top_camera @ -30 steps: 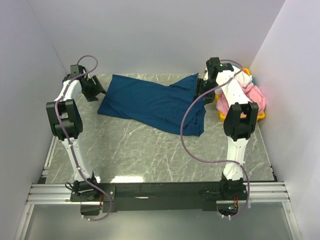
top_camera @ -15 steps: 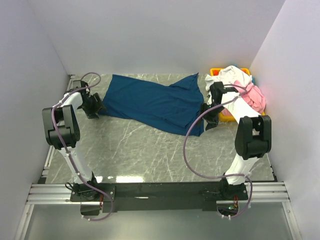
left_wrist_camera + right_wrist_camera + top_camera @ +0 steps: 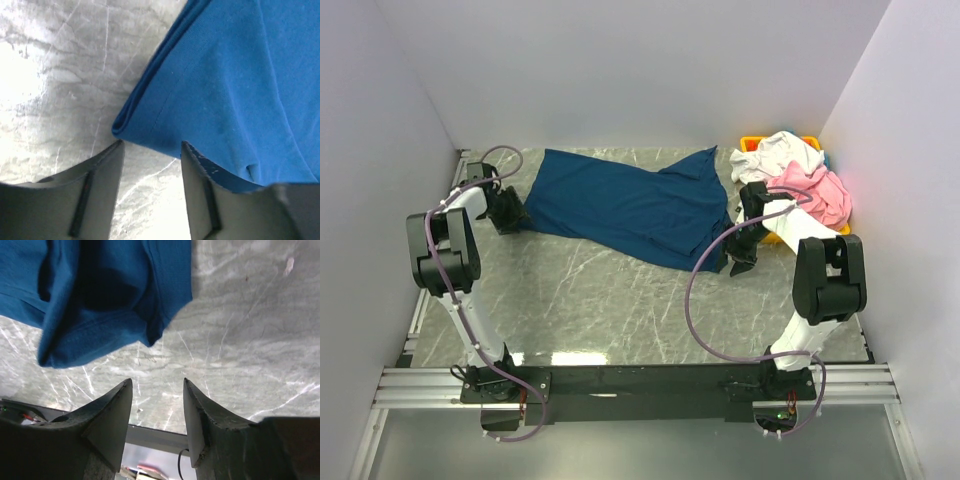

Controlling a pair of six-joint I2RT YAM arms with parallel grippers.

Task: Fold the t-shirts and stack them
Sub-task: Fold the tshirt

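Shirt axis: dark navy blue cloth t-shirt [image 3: 620, 205], left-to-right.
Left gripper [image 3: 152, 145]: jaws apart; we see its corner just ahead.
Right gripper [image 3: 157, 382]: jaws apart; hem seemingly just ahead.

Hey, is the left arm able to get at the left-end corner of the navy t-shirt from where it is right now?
Probably yes. The left gripper sits open right at the navy t-shirt's folded corner, with only a sliver of bare table before it and nothing blocking.
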